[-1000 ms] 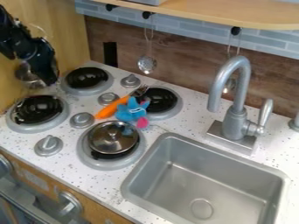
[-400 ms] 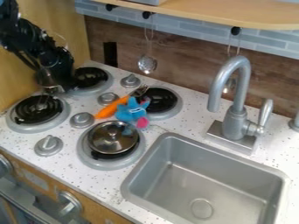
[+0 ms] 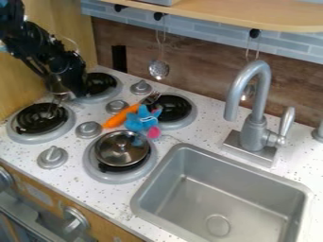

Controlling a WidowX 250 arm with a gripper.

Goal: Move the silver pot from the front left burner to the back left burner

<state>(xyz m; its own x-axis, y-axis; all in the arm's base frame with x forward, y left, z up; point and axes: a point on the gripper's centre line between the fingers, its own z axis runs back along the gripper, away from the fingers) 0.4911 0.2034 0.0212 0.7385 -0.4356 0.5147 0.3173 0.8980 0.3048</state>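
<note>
The gripper [image 3: 71,90] hangs at the upper left, over the gap between the two left burners, pointing down. It is shut on a shiny metal pot [image 3: 57,85], which is held tilted at its left side above the front-left burner [image 3: 41,120]. Black arm parts hide some of the pot, and thin metal pieces show just below it. Farther right, a blue toy [image 3: 141,119] with a pink end lies beside the back-right burner [image 3: 174,108], against an orange-handled fork [image 3: 122,116]. A silver lid [image 3: 122,148] rests on the front-right burner.
The sink [image 3: 217,189] takes up the lower right, with a tall grey faucet [image 3: 254,127] behind it. Grey knobs [image 3: 89,129] stand between the burners. A slotted ladle [image 3: 159,69] hangs at the back wall under the wooden shelf [image 3: 240,16].
From the upper left, the gripper has moved right and down over the stove, carrying the metal pot along, then slightly farther right. The toy, fork and lid have stayed put.
</note>
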